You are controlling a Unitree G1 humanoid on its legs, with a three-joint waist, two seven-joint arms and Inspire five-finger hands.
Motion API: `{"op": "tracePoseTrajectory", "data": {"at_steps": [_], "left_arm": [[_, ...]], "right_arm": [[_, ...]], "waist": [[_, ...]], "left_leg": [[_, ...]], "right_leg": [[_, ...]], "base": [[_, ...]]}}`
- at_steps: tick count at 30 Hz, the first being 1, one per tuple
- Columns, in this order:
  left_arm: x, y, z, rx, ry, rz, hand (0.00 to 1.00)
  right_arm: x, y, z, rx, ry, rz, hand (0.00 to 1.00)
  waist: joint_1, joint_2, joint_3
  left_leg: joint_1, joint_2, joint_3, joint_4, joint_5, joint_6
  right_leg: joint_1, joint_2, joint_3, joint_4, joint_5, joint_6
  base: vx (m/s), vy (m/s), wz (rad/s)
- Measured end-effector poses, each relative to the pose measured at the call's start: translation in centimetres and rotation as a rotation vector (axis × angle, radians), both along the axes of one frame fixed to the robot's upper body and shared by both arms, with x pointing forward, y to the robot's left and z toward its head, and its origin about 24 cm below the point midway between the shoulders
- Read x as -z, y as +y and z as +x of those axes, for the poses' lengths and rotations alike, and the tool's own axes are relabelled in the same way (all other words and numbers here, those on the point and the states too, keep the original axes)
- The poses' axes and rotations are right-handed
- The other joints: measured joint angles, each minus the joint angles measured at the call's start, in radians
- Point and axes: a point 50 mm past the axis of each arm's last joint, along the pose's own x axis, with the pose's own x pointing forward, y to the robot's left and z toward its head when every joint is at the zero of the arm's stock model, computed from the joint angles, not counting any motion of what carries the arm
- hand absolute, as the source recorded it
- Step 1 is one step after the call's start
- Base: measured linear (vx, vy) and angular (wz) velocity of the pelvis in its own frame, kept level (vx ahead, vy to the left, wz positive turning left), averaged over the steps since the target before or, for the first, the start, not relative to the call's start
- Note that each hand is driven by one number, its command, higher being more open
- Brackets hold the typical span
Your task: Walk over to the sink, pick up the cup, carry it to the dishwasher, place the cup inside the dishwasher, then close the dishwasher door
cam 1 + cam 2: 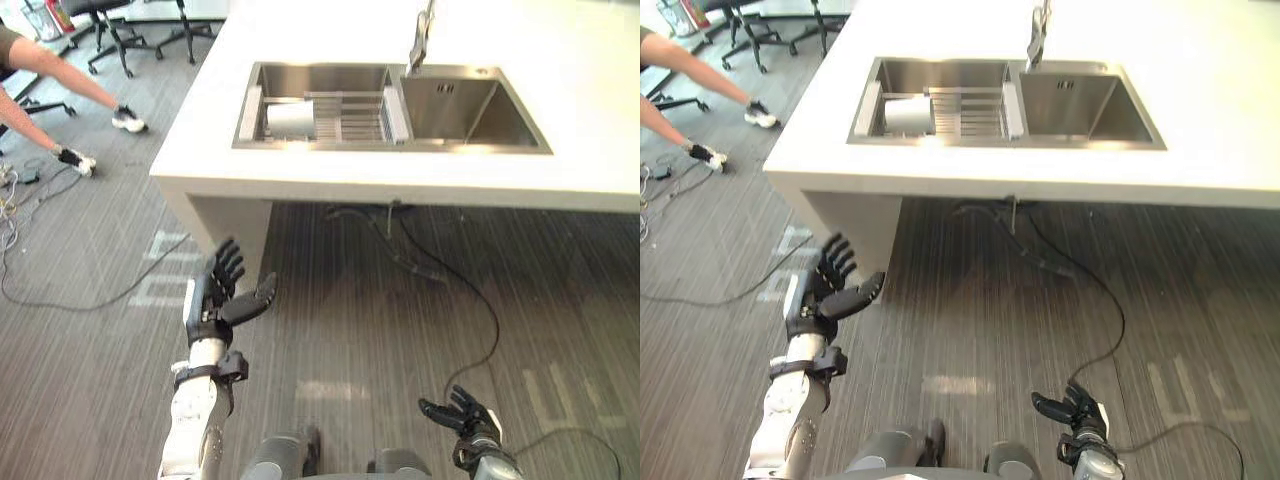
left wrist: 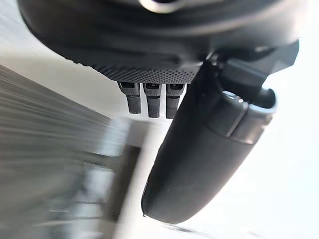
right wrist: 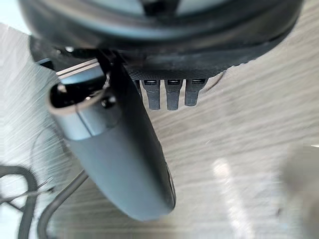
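Left eye view: white cup [image 1: 291,119] lies sideways on the drain rack [image 1: 352,118], likely light, rigid, slick, best gripped round its body; left hand [image 1: 213,297] and right hand [image 1: 462,412] slack-fingered, empty

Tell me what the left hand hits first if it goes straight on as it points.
Likely the near corner of the white counter; the left hand aims there, though depth is unclear.
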Motion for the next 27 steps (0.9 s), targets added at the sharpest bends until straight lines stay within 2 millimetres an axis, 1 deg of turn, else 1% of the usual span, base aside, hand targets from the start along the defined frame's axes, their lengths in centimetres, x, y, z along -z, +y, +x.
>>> {"op": "tracePoseTrajectory", "data": {"at_steps": [1,2,3,4,5,6,7,8,9,10,11,12,13,14,15,16,17,18,19,20,21,22,23,26,27], "left_arm": [[-1.3,0.0,0.2,0.006,-0.069,0.009,0.9],[-2.1,0.0,0.3,0.006,-0.118,0.021,0.9],[-2.4,0.1,0.4,0.005,-0.133,0.025,0.9],[-2.7,0.3,0.4,-0.013,-0.149,0.027,0.9],[-2.9,0.7,0.5,-0.038,-0.16,0.025,0.9],[-2.9,0.9,0.5,-0.057,-0.159,0.024,0.9],[-2.8,1.2,0.4,-0.079,-0.154,0.022,0.9],[-2.5,1.4,0.4,-0.105,-0.14,0.011,0.9],[-2.7,1.6,0.5,-0.117,-0.148,0.009,0.9],[-2.8,1.6,0.6,-0.119,-0.151,0.003,0.9],[-2.9,1.5,0.7,-0.121,-0.156,-0.005,0.9],[-3.3,1.5,0.7,-0.118,-0.169,0.0,0.9],[-3.5,1.5,0.7,-0.117,-0.179,0.005,0.9],[-4.0,1.6,0.8,-0.117,-0.199,0.012,0.9],[-4.6,1.7,0.8,-0.121,-0.226,0.016,0.9],[-4.8,1.8,0.8,-0.124,-0.238,0.019,0.9],[-5.3,2.1,0.9,-0.132,-0.259,0.028,0.9],[-5.7,2.3,1.1,-0.131,-0.27,0.051,0.9],[-5.7,2.3,1.2,-0.13,-0.272,0.069,0.9],[-5.7,2.3,1.4,-0.123,-0.269,0.088,0.9],[-5.8,2.5,1.5,-0.123,-0.266,0.118,0.9],[-5.6,2.8,1.8,-0.119,-0.247,0.164,0.9],[-5.7,3.1,1.9,-0.119,-0.236,0.197,0.9],[-5.4,3.8,2.0,-0.113,-0.205,0.254,0.9],[-5.4,4.0,2.1,-0.107,-0.194,0.275,0.9]], "right_arm": [[0.1,0.3,0.0,-0.017,0.001,0.007,0.9],[0.1,0.4,0.1,-0.037,0.002,0.004,0.9],[0.1,0.4,0.1,-0.037,0.002,0.004,0.9],[0.1,0.3,0.0,-0.036,0.006,0.0,0.9],[0.1,0.1,-0.1,-0.035,0.011,-0.004,0.9],[0.2,0.1,-0.2,-0.034,0.017,-0.005,0.9],[0.3,0.0,-0.6,-0.031,0.029,-0.005,0.9],[0.4,-0.5,-1.0,-0.029,0.045,-0.015,0.9],[0.4,-0.6,-1.0,-0.029,0.049,-0.016,0.9],[0.4,-0.6,-1.3,-0.028,0.055,-0.016,0.9],[0.3,-0.7,-1.6,-0.034,0.053,-0.019,0.9],[0.2,-0.7,-1.7,-0.048,0.048,-0.027,0.9],[0.1,-0.7,-1.8,-0.048,0.042,-0.03,0.9],[-0.3,-1.0,-1.5,-0.043,0.017,-0.037,0.9],[-0.8,-1.3,-0.9,-0.032,-0.018,-0.043,0.9],[-0.9,-1.5,-0.7,-0.032,-0.031,-0.048,0.9],[-1.0,-1.5,-0.3,-0.033,-0.044,-0.049,0.9],[-1.1,-1.5,-0.2,-0.029,-0.046,-0.049,0.9],[-1.0,-1.7,-0.4,-0.028,-0.038,-0.052,0.9],[-0.9,-2.3,-1.1,-0.026,-0.014,-0.066,0.9],[-0.4,-1.8,-1.5,-0.018,0.013,-0.047,0.9],[0.3,-1.0,-2.3,-0.007,0.051,-0.016,0.9],[0.6,-0.3,-2.8,-0.005,0.063,0.01,0.9],[1.1,0.5,-3.7,-0.004,0.09,0.042,0.9],[1.1,0.5,-3.6,-0.007,0.086,0.044,0.9]], "waist": [[-0.001,0.003,0.0],[-0.005,0.005,0.0],[-0.008,0.006,-0.001],[-0.025,0.01,-0.005],[-0.036,0.008,-0.007],[-0.041,0.007,-0.008],[-0.045,0.006,-0.013],[-0.04,0.04,-0.026],[-0.042,0.052,-0.02],[-0.044,0.059,-0.016],[-0.039,0.069,-0.008],[-0.026,0.072,-0.005],[-0.018,0.071,-0.005],[-0.012,0.068,-0.007],[0.003,0.071,-0.008],[0.011,0.073,-0.01],[0.017,0.061,-0.005],[0.015,0.066,-0.008],[0.012,0.065,-0.009],[0.005,0.104,-0.032],[0.001,0.092,-0.034],[0.0,0.055,-0.036],[0.002,0.025,-0.042],[0.009,-0.013,-0.063],[0.008,-0.018,-0.066]], "left_leg": [[0.049,0.018,-0.008,-0.029,-0.016,-0.01],[0.092,0.037,-0.011,-0.05,-0.02,-0.018],[0.106,0.045,-0.013,-0.054,-0.021,-0.019],[0.128,0.061,-0.022,-0.055,-0.029,-0.034],[0.161,0.076,-0.036,-0.067,-0.047,-0.063],[0.181,0.084,-0.044,-0.073,-0.054,-0.075],[0.199,0.093,-0.056,-0.072,-0.061,-0.087],[0.195,0.137,-0.06,-0.037,-0.058,-0.101],[0.167,0.159,-0.06,0.07,-0.04,-0.133],[0.136,0.174,-0.062,0.175,-0.019,-0.158],[0.041,0.207,-0.064,0.453,0.069,-0.179],[-0.047,0.238,-0.046,0.665,0.077,-0.18],[-0.086,0.25,-0.032,0.725,0.06,-0.179],[-0.162,0.264,-0.016,0.762,0.022,-0.178],[-0.22,0.281,0.008,0.712,-0.01,-0.178],[-0.244,0.288,0.016,0.67,-0.024,-0.179],[-0.268,0.281,0.023,0.54,-0.028,-0.177],[-0.265,0.252,0.013,0.352,-0.005,-0.172],[-0.258,0.24,0.001,0.25,0.043,-0.167],[-0.249,0.221,-0.042,0.084,0.205,-0.173],[-0.238,0.214,-0.037,0.089,0.188,-0.174],[-0.2,0.188,-0.03,0.048,0.192,-0.167],[-0.182,0.171,-0.022,0.021,0.193,-0.164],[-0.156,0.153,0.0,-0.016,0.189,-0.156],[-0.144,0.152,0.007,-0.027,0.187,-0.154]], "right_leg": [[-0.055,0.011,-0.023,-0.071,-0.008,-0.012],[-0.094,0.028,-0.032,-0.197,-0.006,-0.014],[-0.11,0.035,-0.031,-0.27,0.0,-0.011],[-0.126,0.047,-0.023,-0.436,0.052,-0.01],[-0.135,0.054,-0.01,-0.585,0.153,-0.013],[-0.132,0.063,-0.007,-0.618,0.233,-0.016],[-0.111,0.068,-0.009,-0.64,0.332,-0.036],[-0.096,0.104,-0.034,-0.626,0.303,-0.065],[-0.055,0.126,-0.057,-0.633,0.272,-0.083],[-0.016,0.141,-0.068,-0.649,0.263,-0.092],[0.079,0.165,-0.073,-0.701,0.251,-0.109],[0.176,0.189,-0.062,-0.762,0.245,-0.115],[0.215,0.194,-0.056,-0.79,0.245,-0.116],[0.277,0.196,-0.05,-0.835,0.242,-0.119],[0.316,0.193,-0.035,-0.871,0.242,-0.12],[0.332,0.191,-0.024,-0.886,0.242,-0.12],[0.36,0.178,-0.009,-0.908,0.235,-0.11],[0.381,0.163,0.001,-0.914,0.216,-0.091],[0.387,0.162,0.002,-0.912,0.203,-0.08],[0.393,0.18,0.006,-0.906,0.171,-0.062],[0.404,0.171,0.01,-0.897,0.149,-0.054],[0.403,0.141,0.015,-0.871,0.14,-0.047],[0.403,0.12,0.029,-0.858,0.128,-0.044],[0.403,0.095,0.068,-0.857,0.129,-0.043],[0.407,0.09,0.079,-0.856,0.13,-0.042]], "base": [[0.47,-0.077,0.08],[0.49,-0.098,0.12],[0.5,-0.134,0.32],[0.51,-0.161,0.45],[0.51,-0.176,0.46],[0.56,-0.218,0.37],[0.6,-0.244,0.16],[0.72,-0.301,0.21],[0.58,-0.25,0.17],[0.55,-0.249,0.31],[0.51,-0.208,0.15],[0.59,-0.215,0.0],[0.53,-0.178,-0.17],[0.49,-0.149,-0.31],[0.37,-0.091,-0.36],[0.35,-0.009,-0.45],[0.34,0.069,-0.36],[0.33,0.097,-0.25],[0.32,0.146,-0.06],[0.25,0.142,0.05],[0.31,0.152,0.08],[0.28,0.1,0.09],[0.27,0.066,0.09],[0.23,0.062,-0.06],[0.14,0.027,-0.18]]}}
